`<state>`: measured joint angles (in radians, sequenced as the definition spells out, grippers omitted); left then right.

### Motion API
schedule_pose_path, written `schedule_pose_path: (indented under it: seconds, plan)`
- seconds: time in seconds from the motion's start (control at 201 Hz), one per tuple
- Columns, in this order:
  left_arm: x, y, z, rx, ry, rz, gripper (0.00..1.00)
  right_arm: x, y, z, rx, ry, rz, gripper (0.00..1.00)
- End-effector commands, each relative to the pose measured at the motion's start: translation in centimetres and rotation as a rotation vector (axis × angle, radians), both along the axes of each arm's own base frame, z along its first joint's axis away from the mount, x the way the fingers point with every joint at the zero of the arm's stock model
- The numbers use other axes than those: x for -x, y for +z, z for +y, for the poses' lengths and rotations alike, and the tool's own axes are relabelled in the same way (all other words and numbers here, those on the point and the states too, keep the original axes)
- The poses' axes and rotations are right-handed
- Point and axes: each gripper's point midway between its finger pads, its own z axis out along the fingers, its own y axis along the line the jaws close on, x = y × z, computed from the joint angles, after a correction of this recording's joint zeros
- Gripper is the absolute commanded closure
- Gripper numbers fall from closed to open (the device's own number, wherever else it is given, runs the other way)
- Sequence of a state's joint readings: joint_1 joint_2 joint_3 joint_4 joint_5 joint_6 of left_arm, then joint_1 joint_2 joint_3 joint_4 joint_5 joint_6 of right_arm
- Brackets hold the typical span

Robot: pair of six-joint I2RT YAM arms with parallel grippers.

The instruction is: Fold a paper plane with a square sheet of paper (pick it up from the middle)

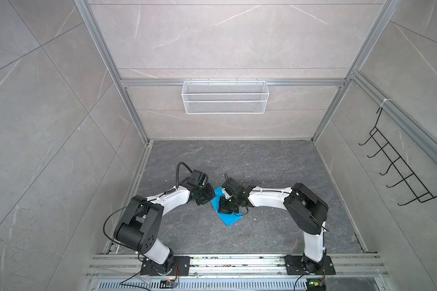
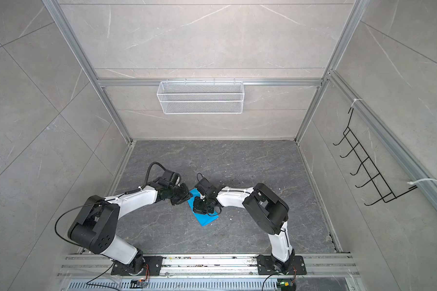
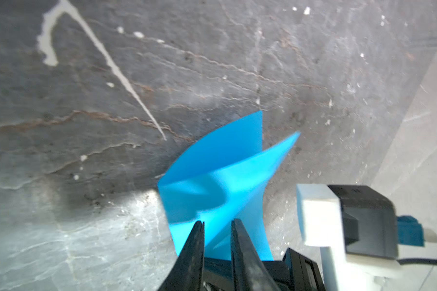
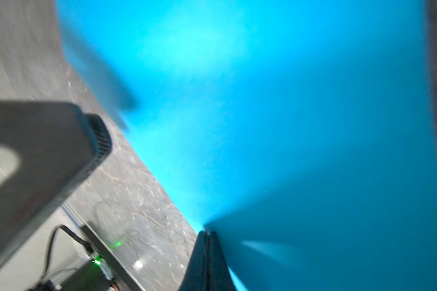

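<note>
The square sheet of paper [image 1: 228, 218] lies on the dark table [image 1: 275, 163], about in the middle between the two arms and nearer to the near edge than to the far wall. The right gripper [image 4: 207, 233] is above it, and the left gripper [image 3: 218, 223] is at its left edge. The paper is very light and thin. It bends under almost no force and has no stiffness of its own, so I judge that a flat push will only slide it on the smooth stone. A strong pull can tear it, or put a crease in the wrong place. The best hold is a pinch on an edge or on a raised fold, not a press from above. In the right wrist view the right fingers are closed together, and the blue sheet comes out directly from their tips, so they seem to pinch it there. In the left wrist view the left fingers [image 3: 198, 234] stand a little apart. The sheet [image 3: 220, 161] shows in the gap, but I cannot tell whether they touch it. In this view the paper is not flat: two leaves rise from one fold line, each with a free corner pointing away from the camera. In both top views the visible blue shape [image 2: 205, 219] is longer than wide. Its long axis runs from far left to near right, and one corner points to the near side. No sharp nose is formed yet, so it has no real front.
</note>
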<state>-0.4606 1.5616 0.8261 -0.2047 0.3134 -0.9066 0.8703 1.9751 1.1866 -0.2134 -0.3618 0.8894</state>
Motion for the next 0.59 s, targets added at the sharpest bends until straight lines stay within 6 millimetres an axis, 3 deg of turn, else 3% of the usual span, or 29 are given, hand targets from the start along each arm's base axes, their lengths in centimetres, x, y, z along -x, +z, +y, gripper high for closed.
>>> schedule_pose_path:
  seconds: [0.0,0.095,0.239,0.588]
  plan:
    - [0.9,1.1,-0.8,0.037,-0.075,-0.014,0.76,0.7,-1.7,-2.3,0.121,0.13,-0.022,0.94]
    - [1.2,1.6,-1.5,0.072,-0.109,-0.035,0.76,0.2,-1.2,-2.9,0.119,0.217,-0.067,0.94]
    - [1.6,1.9,-2.8,0.088,-0.158,-0.054,0.76,-0.1,0.2,-1.6,0.044,0.283,-0.09,0.94]
    - [2.9,-0.9,-3.0,0.036,-0.165,0.016,0.85,0.0,1.1,-1.5,-0.004,0.132,-0.033,0.94]
